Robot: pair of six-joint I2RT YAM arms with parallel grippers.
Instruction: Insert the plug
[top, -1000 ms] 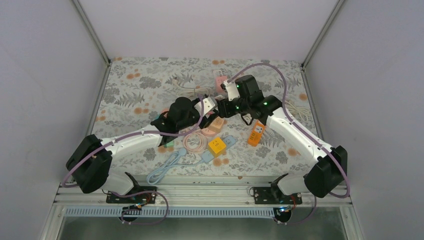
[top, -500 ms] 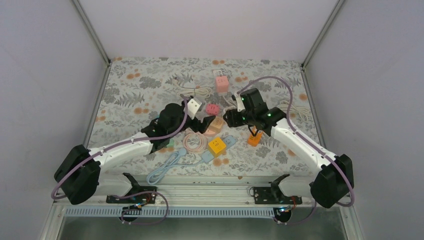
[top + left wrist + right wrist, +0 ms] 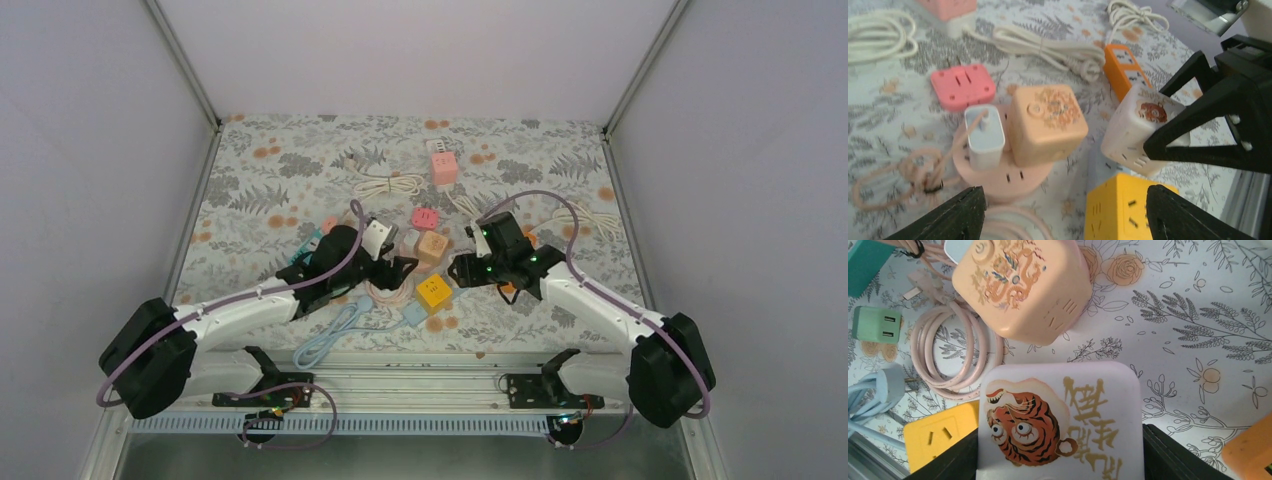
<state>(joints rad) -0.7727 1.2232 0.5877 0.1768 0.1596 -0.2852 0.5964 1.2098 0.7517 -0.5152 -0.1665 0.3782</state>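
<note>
Right claw (image 3: 1060, 464) apparently grips tiger cube (image 3: 1058, 412)

Cubes (image 3: 1048, 122) crowd centre; far cloth (image 3: 290, 150) seems open.

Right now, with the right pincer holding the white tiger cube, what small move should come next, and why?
Probably ease the right pincer toward the pink round socket base and lower it. The white tiger cube is gripped but not plugged in, close beside the peach cube, and the base shows free slots at its front.
</note>
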